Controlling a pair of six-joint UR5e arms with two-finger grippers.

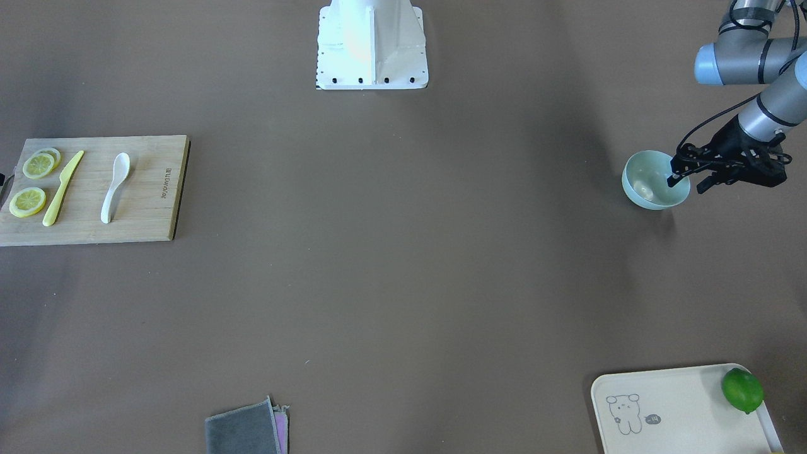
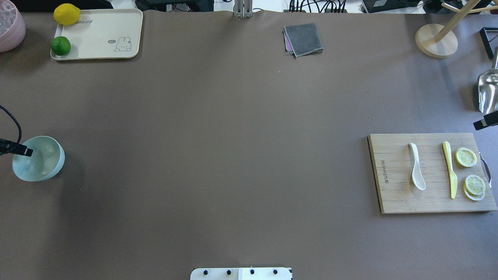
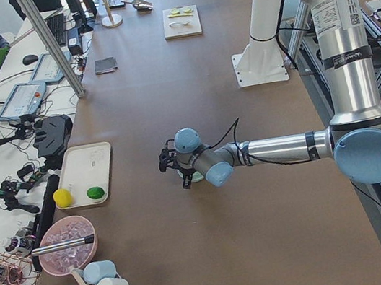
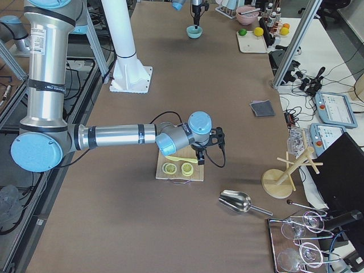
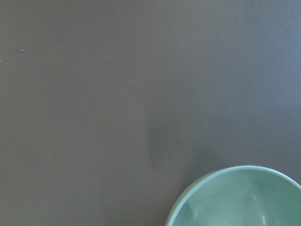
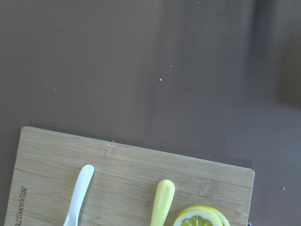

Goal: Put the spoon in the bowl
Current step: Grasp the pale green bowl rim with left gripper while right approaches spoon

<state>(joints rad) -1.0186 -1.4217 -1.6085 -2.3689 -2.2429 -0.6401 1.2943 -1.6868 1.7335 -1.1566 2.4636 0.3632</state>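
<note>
Resting on the cutting board (image 2: pixel 393 194), the spoon (image 2: pixel 415 165) looks light, rigid and glossy (so slippery); its handle suits grasping. The left end effector (image 1: pixel 688 183) gapes empty astride the bowl (image 1: pixel 640 170) rim; the right end effector (image 2: pixel 482 124) is wide open and empty.

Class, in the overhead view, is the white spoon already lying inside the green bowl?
No, the spoon lies on the wooden cutting board beside the yellow knife, far from the bowl.

white spoon (image 1: pixel 114 188), mint-green bowl (image 1: pixel 643 178), yellow knife (image 1: pixel 62 188), green lime (image 1: pixel 743 390), brown table (image 1: pixel 403 265)
</note>
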